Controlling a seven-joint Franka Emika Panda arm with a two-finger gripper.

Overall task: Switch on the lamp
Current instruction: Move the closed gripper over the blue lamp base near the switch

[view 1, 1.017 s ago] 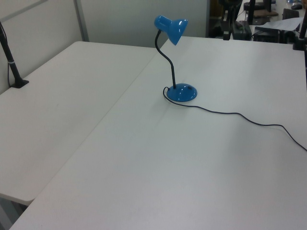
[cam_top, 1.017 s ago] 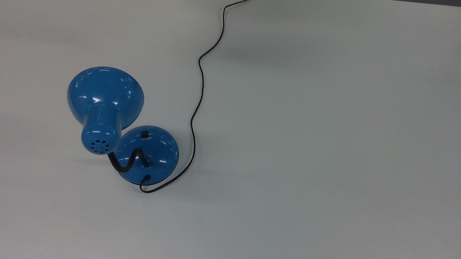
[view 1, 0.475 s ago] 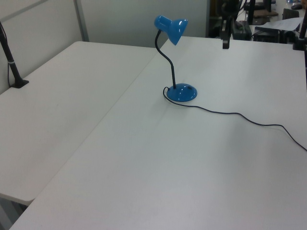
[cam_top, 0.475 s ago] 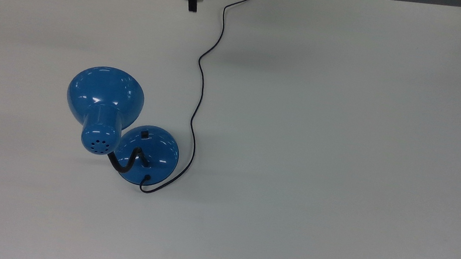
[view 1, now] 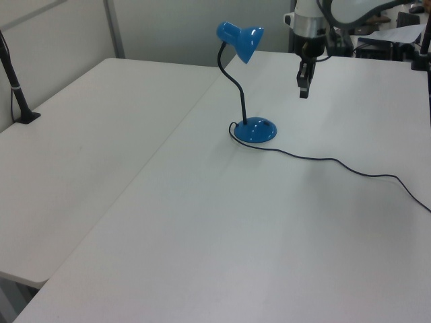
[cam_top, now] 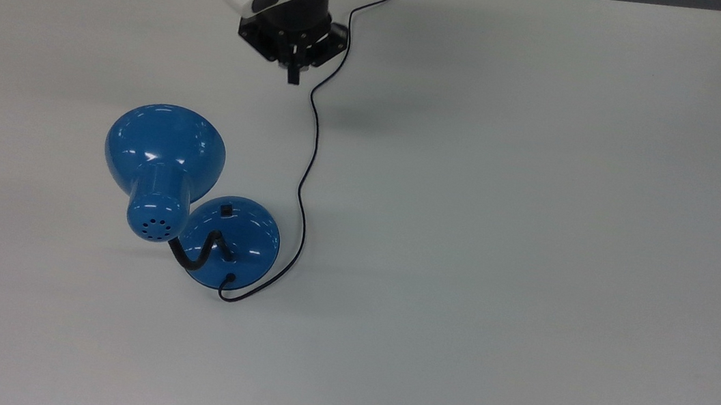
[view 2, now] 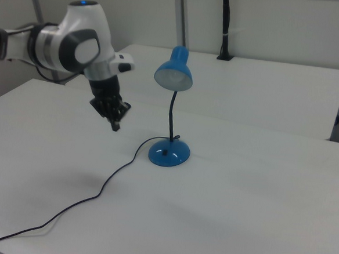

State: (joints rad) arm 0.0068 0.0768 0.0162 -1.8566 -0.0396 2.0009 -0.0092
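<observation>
We held the gripper [cam_top: 293,75], jaws together, above the table [cam_top: 533,251] at the lamp [cam_top: 228,241]'s 12 o'clock in the top view. We judged one closed fingertip should press the black switch [cam_top: 226,210] squarely, clearing the shade [cam_top: 164,147].

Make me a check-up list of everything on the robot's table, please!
Surface: white table, bare apart from the lamp and its cord.
Job's things: blue lamp stands upright, shade unlit; small black switch on its round base, untouched.
Clutter: nothing seen.
Gripper: gripper hangs in the air, apart from the lamp, fingers together, holding nothing.
Cables: thin black cord snakes across the table from the base, passing close by the gripper in the top view.
Surroundings: a second white table alongside; black post clamped at its far edge in the right view.
</observation>
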